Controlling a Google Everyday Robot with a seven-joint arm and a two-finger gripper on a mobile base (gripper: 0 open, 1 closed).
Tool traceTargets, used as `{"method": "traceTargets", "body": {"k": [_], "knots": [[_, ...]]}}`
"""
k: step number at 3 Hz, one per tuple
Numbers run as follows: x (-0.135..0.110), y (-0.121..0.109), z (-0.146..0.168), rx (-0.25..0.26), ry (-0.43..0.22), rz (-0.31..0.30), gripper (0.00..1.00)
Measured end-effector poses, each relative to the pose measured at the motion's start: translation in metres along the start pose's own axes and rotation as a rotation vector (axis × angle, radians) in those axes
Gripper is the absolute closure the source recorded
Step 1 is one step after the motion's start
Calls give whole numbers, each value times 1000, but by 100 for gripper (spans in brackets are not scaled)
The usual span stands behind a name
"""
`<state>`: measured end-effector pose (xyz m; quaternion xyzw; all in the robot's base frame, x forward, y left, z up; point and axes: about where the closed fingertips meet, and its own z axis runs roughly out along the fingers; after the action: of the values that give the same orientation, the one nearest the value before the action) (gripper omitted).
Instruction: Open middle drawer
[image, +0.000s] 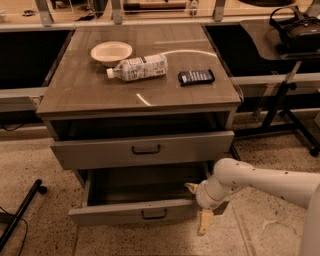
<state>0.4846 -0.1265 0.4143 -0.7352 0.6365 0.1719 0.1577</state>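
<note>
The middle drawer is the grey-brown one pulled well out of the cabinet, with its small dark bar handle facing me and its inside dark. My gripper is at the right end of that drawer's front, on the white arm that comes in from the right. One tan finger lies by the drawer's inner right corner. The other finger hangs down in front of the drawer front. The fingers stand apart and hold nothing, clear of the handle.
Above, another drawer is pulled out slightly. The cabinet top bears a bowl, a lying bottle and a dark packet. A black stand is at the right and a dark leg at the left.
</note>
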Motion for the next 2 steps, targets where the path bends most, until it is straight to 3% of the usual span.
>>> {"method": "traceTargets", "body": {"k": [2], "knots": [[-3, 29, 8, -31, 30, 10, 41]]}}
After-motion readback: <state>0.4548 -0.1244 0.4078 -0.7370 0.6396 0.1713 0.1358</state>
